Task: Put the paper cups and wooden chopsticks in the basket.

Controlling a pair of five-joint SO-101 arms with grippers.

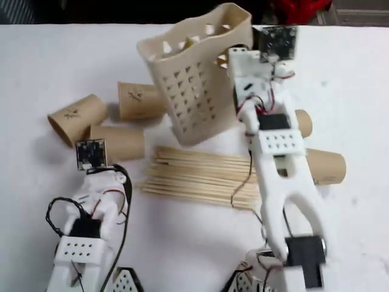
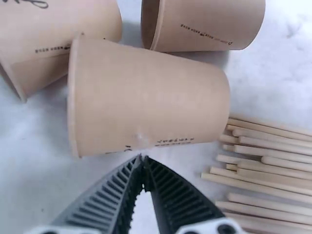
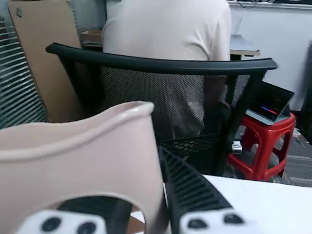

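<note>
Paper cups (image 1: 118, 143) lie on their sides beside the tilted basket (image 1: 194, 91), with wooden chopsticks (image 1: 194, 173) stacked near it. Right gripper (image 3: 157, 161) pinches the basket's rim. The left gripper (image 2: 142, 163), fingers pressed together, points at one cup. If the pinch slips, the basket would likely topple.

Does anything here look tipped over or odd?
Yes: the basket leans askew, its rim pinched by the right tool. The paper cups lie on their sides.

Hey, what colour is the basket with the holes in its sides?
Cream, a pale beige. The basket shows best in the high view.
</note>
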